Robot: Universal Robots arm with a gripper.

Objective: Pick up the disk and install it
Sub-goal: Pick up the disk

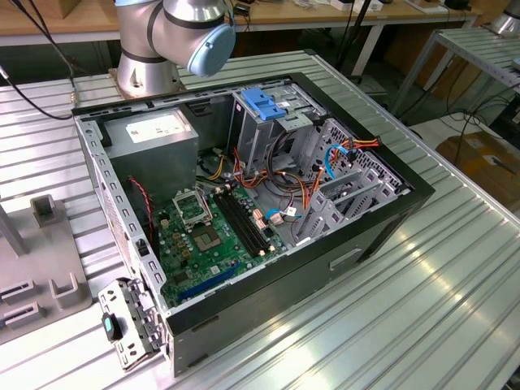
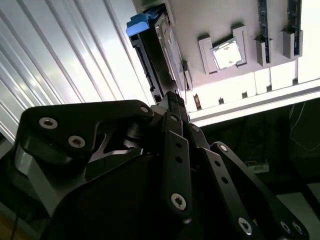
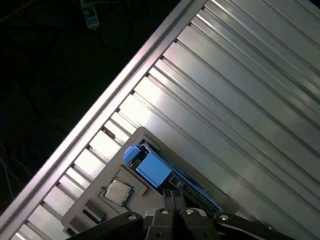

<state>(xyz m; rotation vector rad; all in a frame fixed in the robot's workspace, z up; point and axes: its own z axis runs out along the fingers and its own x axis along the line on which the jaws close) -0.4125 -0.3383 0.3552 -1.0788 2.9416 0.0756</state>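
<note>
The disk [image 2: 152, 60] stands on the grey fixture plate [image 2: 210, 20] — uninstalled; the tool [image 2: 172, 98] is at it, gripping nothing.

**Exterior view.** The computer case [image 1: 406, 203] is lying mid-frame on the table [image 1: 455, 309], with the arm's base [image 1: 150, 69] standing behind it toward the exterior view's upper left. Inside the case, the power-supply box [image 1: 150, 134] is sitting upper left, the motherboard [image 1: 207, 244] below it, and the drive cage [image 1: 260, 122] upper centre.

**First wrist view.** The disk [image 3: 152, 167] is standing edgewise in a fixture plate [image 3: 82, 212].
</note>
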